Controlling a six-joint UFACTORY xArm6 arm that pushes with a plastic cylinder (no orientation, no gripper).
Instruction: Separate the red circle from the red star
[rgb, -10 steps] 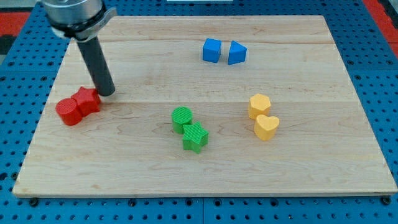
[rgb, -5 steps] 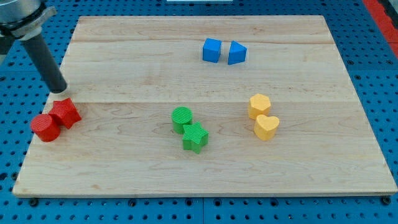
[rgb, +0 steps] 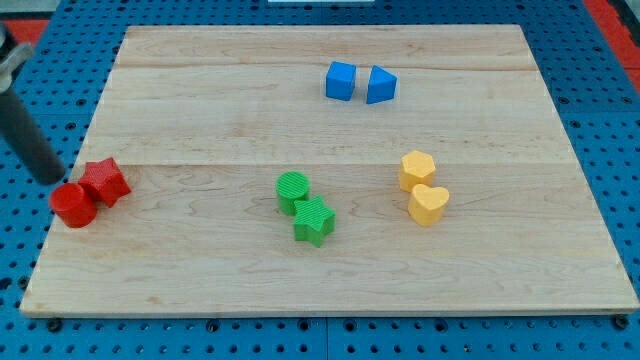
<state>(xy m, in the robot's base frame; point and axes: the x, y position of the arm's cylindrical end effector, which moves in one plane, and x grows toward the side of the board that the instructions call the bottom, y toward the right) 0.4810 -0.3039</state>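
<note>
Camera view showed a pale wooden board (rgb: 330, 255) resting on a blue pegboard surface (rgb: 620, 120). At the board's far left edge sat the red circle (rgb: 73, 205), touching the red star (rgb: 104, 182), which lay just up and to the view's right of it. My tip (rgb: 52, 179) stood off the board's left edge, just above and left of the red circle, close to it and near the star's left side; whether it touched either block could not be told. The arm carried no gripper, only the dark rod, so there were no jaws to be spread or pressed together.

Elsewhere on the board, well apart from the red pair: a green circle (rgb: 292, 189) touching a green star (rgb: 314, 220) near the middle, a yellow hexagon (rgb: 417, 169) above a yellow heart (rgb: 430, 203) to the right, and a blue cube (rgb: 341, 80) beside a blue triangular block (rgb: 380, 85) near the top.

The two red blocks had not yet been parted. A clean way, in my judgement, would be to push one block only, driving the star toward the view's right and into open wood, since the circle already sat at the edge and could slide off. Pushing along the line through both blocks would likely move them together.
</note>
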